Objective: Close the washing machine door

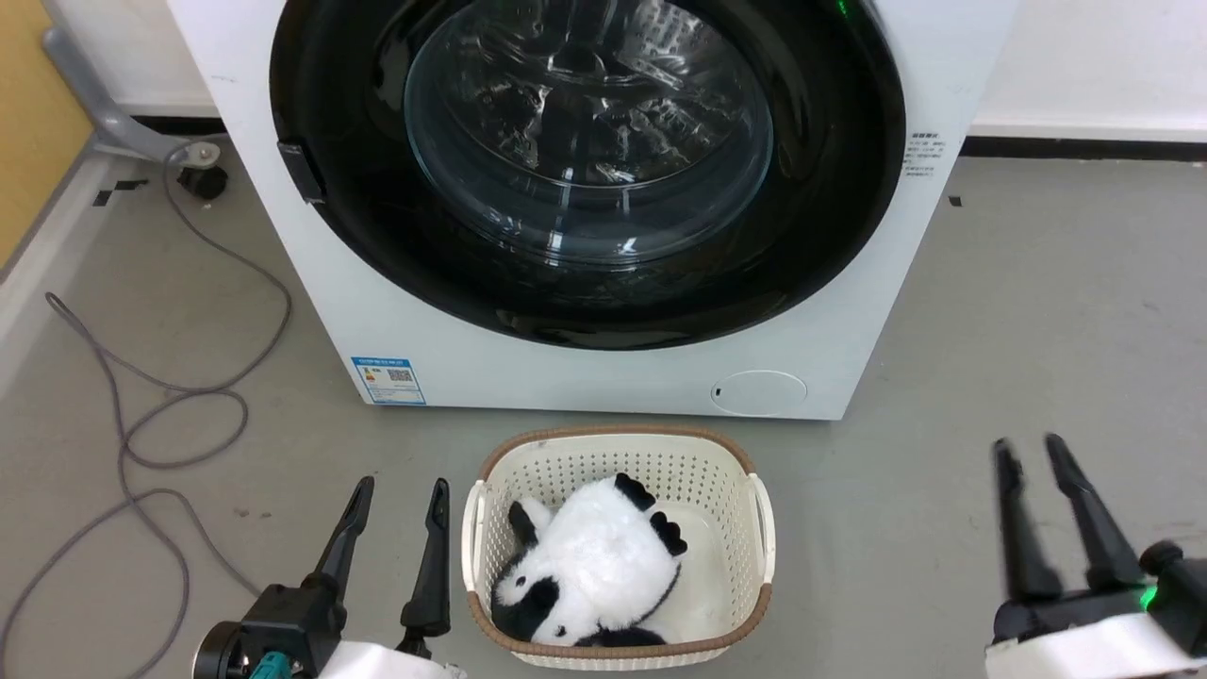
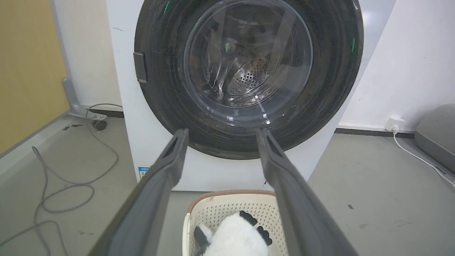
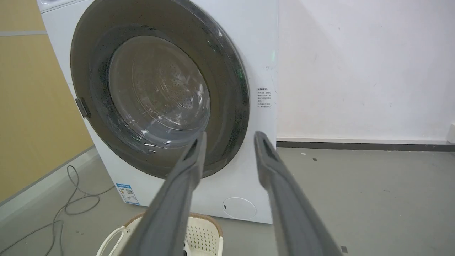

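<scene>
While they touch nothing, left gripper (image 1: 402, 486) stands fully open and right gripper (image 1: 1028, 443) moderately parted.

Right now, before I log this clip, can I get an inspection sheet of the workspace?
Surface: grey floor, a few small marks.
Job's things: washing machine door lies flush against the washing machine and looks closed; the drum shows through the glass.
Clutter: cream basket in front of the machine, holding a panda plush toy.
Grippers: left gripper and right gripper both open, holding nothing, apart from the door.
Cables: grey cable looped on the floor to the left; white cable running from a wall plug on the right.
Surroundings: white wall, yellow panel.
</scene>
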Robot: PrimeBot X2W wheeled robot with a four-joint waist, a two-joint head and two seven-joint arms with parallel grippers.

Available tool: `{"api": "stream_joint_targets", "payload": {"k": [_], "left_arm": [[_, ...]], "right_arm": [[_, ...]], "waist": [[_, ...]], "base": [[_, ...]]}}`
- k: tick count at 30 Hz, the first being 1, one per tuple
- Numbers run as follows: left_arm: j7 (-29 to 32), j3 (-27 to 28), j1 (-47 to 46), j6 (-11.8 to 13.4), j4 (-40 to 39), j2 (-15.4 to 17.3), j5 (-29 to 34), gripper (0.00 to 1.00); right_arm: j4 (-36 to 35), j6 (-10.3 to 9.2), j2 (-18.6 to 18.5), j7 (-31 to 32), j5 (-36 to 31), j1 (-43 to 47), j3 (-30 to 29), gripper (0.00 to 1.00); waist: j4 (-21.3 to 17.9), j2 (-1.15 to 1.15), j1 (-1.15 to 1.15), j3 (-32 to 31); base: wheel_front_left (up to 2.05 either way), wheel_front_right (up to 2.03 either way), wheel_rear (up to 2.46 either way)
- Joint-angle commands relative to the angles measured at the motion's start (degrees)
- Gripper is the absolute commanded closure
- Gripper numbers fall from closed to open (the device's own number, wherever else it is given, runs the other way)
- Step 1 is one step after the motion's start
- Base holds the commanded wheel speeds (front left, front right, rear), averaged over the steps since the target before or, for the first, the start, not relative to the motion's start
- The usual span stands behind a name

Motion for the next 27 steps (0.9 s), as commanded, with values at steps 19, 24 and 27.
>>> {"api": "stream_joint_targets", "payload": {"k": [19,24,27], "left_arm": [[0.1,-0.3,1.2,-0.4,-0.1,0.0,-1.0,1.00],[0.6,-0.1,1.1,-0.3,-0.2,0.0,-0.6,1.00],[1.0,0.0,1.0,-0.2,-0.2,0.0,-0.3,1.00]], "right_arm": [[-0.2,0.00,1.5,0.1,-1.7,2.2,-1.3,1.00],[-0.2,0.00,1.6,0.6,-2.1,2.1,-1.2,1.00],[-0.2,0.00,1.7,0.9,-2.4,2.0,-1.1,1.00]], "waist": [[1.1,0.00,0.01,-0.7],[1.0,0.00,0.01,-0.8],[1.0,0.00,0.01,-0.9]], "base": [[0.00,0.00,0.00],[0.00,0.00,0.00],[0.00,0.00,0.00]]}}
